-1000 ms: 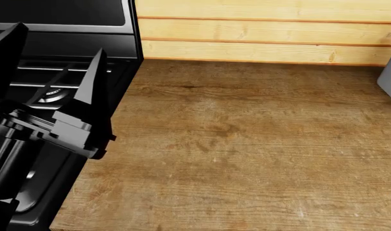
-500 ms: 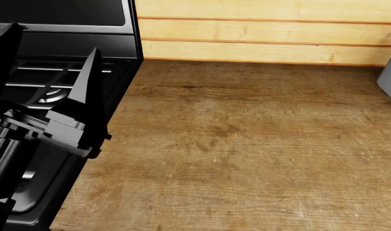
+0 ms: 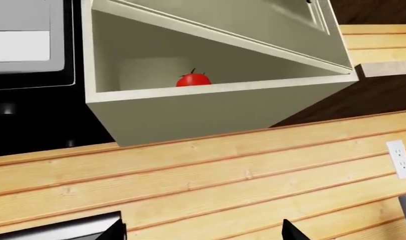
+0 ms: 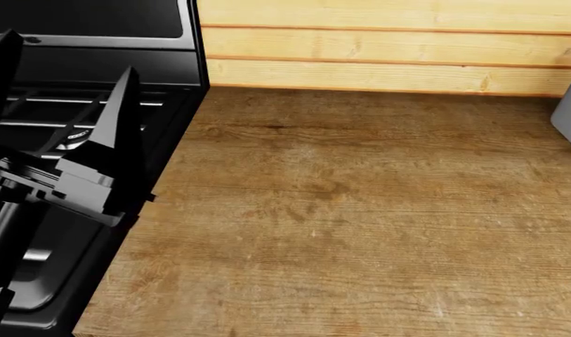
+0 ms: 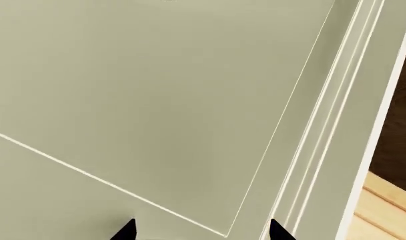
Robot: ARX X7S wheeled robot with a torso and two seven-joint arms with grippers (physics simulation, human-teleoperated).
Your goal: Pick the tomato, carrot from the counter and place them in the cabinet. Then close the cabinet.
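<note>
Small glossy red tomato [image 3: 193,79] sits inside the pale open wall cabinet [image 3: 209,107]. Slim orange carrot not visible; brown wood-grain counter [image 4: 360,210] looks bare. Left gripper [image 4: 65,119] fingers spread wide, empty; right gripper [image 5: 199,232] spread, facing the cabinet door [image 5: 156,100]. I'd guess closing comes next, once the carrot is located.

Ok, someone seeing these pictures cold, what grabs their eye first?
Probably the red tomato sitting inside the open pale cabinet above the plank wall. Next, the black left gripper, its jaws spread, looming over the stove beside a bare stretch of wooden counter.
</note>
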